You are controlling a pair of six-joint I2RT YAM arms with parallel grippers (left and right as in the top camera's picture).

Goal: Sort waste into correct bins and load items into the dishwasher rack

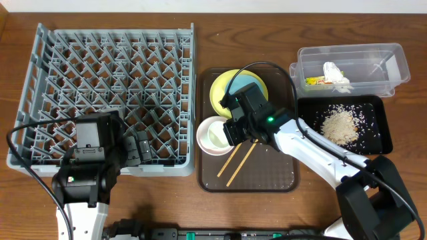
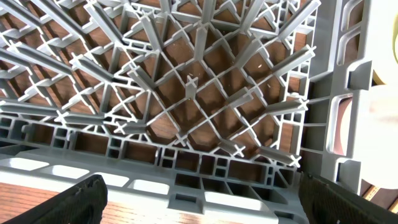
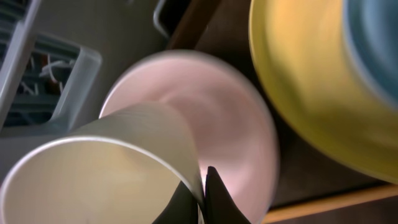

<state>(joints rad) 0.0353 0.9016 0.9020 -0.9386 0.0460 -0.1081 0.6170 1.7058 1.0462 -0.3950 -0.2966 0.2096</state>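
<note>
At the near-left corner my left gripper is hanging spread wide, empty, at the near rim of the rack. Mid-counter, 2 chopsticks are lying on the brown tray beside the white bowl. I'm holding the cup by its wall in the right gripper, over that bowl. Beyond, the plate is carrying the blue bowl. By the right edge rice is sitting in the black tray. The wrapper and tissue are lying in the tub at the far-right corner.
</note>
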